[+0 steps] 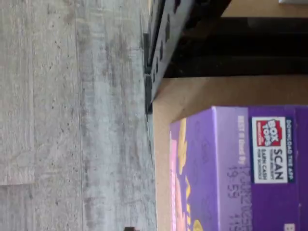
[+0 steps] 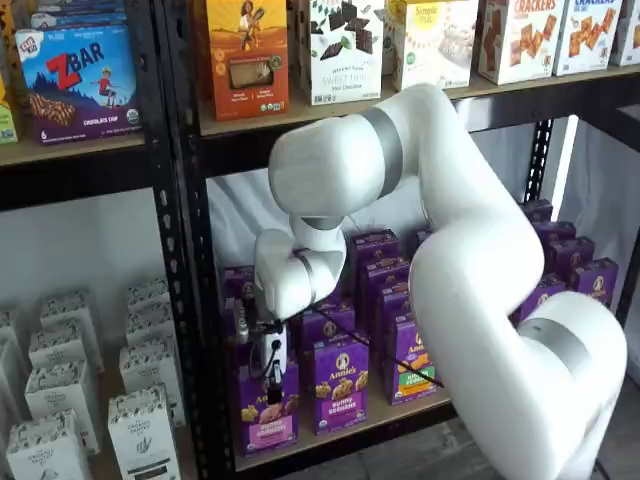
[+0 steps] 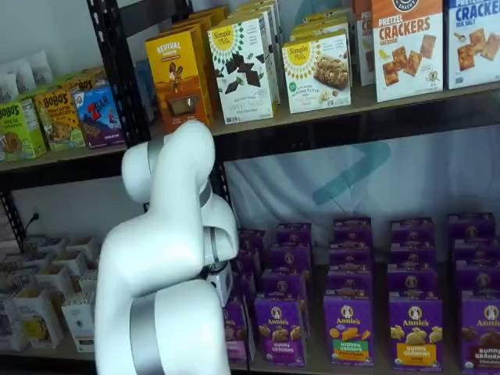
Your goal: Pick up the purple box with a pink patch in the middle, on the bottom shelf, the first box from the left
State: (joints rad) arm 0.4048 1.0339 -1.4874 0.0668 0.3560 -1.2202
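The purple box (image 2: 265,418) with a pink band stands upright at the left end of the bottom shelf (image 2: 400,412), next to the black upright. My gripper (image 2: 272,378) hangs right at the box's top front. Its white body and a dark finger show, with no plain gap. In the wrist view the box's purple top (image 1: 240,163) with a Box Tops label fills one corner, its pink front edge just showing, on the tan shelf board (image 1: 192,91). In a shelf view the arm covers most of the box (image 3: 234,328).
A purple box with a purple band (image 2: 336,385) stands right beside the target, then one with a green and orange front (image 2: 412,365). More purple boxes fill the rows behind. White boxes (image 2: 60,400) fill the left bay. The arm bends in front of the upper shelf's edge.
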